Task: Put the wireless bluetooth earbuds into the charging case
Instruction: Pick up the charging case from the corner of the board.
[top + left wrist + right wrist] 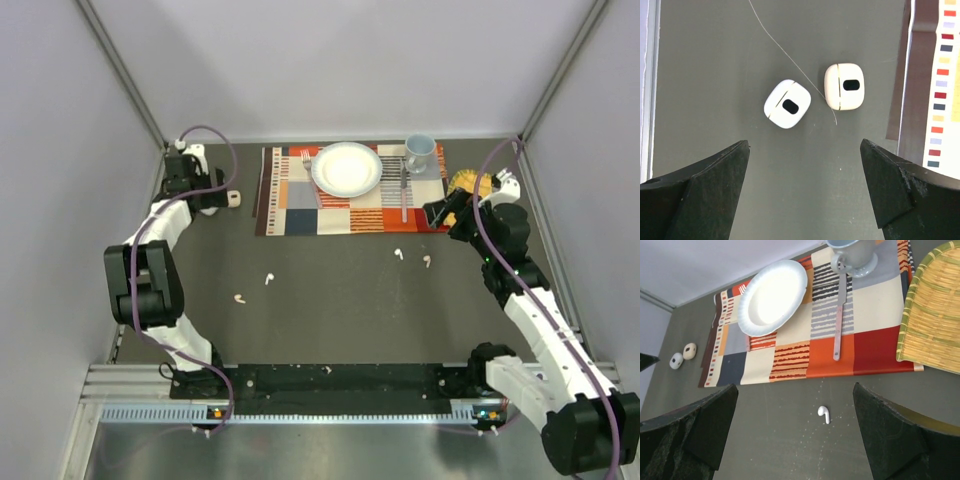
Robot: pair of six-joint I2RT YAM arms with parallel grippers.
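Observation:
Four tiny earbuds lie on the dark table: a white one and a pinkish one right of centre, a white one and a pinkish one left of centre. Two closed charging cases lie at the far left, one white and one cream. My left gripper is open and empty above the table just short of them. My right gripper is open and empty, above and short of the white earbud.
A striped placemat at the back carries a white plate, a mug, a fork and a knife. A woven basket sits at its right end. Grey walls enclose the table.

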